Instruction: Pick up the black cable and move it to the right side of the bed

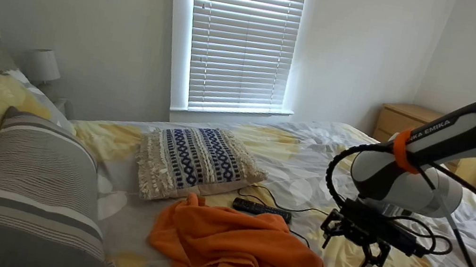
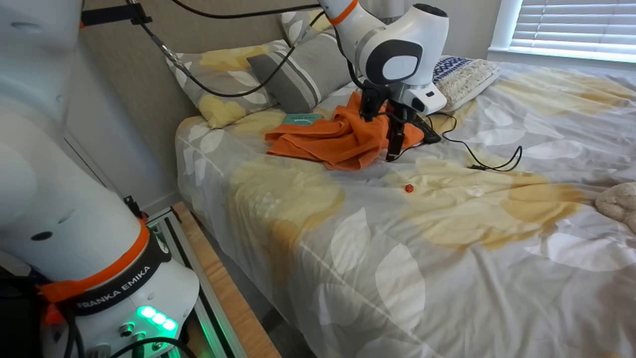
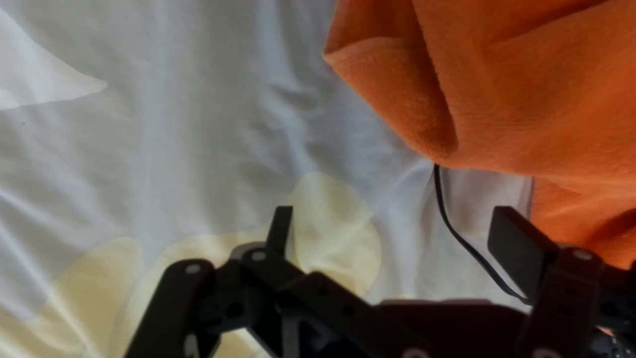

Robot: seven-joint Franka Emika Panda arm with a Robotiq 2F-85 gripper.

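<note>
The black cable lies in loose curves on the bed near the patterned cushion and the orange cloth. In an exterior view it loops across the sheet to a small dark end. In the wrist view a length of the cable comes out from under the cloth and passes behind the right finger. My gripper is open and empty above the sheet, beside the cloth; it also shows in an exterior view and in the wrist view, fingers wide apart.
An orange cloth lies crumpled beside the gripper. A black remote lies between cloth and patterned cushion. A small red object, a teal book, a grey striped pillow and a plush toy are on the bed.
</note>
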